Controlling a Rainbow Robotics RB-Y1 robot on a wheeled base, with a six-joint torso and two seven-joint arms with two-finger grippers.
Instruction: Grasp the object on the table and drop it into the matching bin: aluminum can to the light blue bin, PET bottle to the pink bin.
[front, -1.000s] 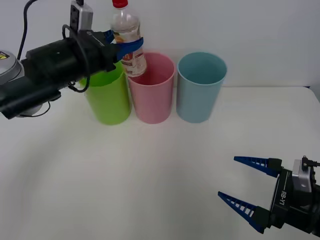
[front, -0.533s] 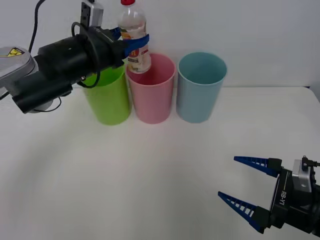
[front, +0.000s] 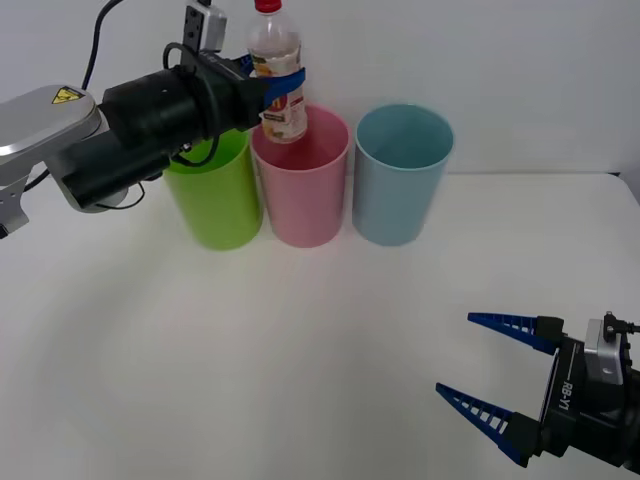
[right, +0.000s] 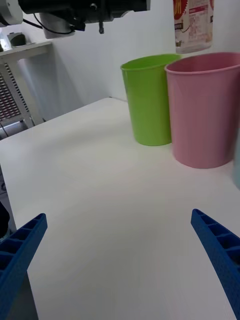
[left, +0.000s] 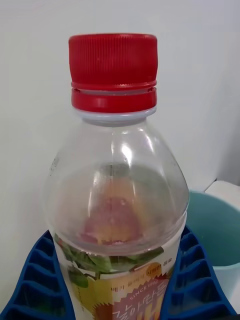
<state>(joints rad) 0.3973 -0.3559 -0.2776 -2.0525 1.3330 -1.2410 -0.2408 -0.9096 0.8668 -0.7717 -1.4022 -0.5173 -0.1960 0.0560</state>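
Bottle (front: 276, 72) hangs upright over the pink bin (front: 300, 180), its base just above the rim, grasped around the label by the left gripper (front: 280, 85), whose blue fingers (left: 35, 280) clench both sides. Green bin (front: 214, 195) and blue bin (front: 400, 175) flank the pink one. Right gripper (front: 490, 365) hovers low over the desk (front: 300, 350), well apart, fingers spread wide.

The bottle (front: 276, 75) hides the far-left rim of the pink bin (front: 300, 190). The left arm covers the green bin's (front: 215, 200) upper far side. The right tool (front: 500, 372) is cut off at the picture's near right corner. Bottle label print is too small to read.
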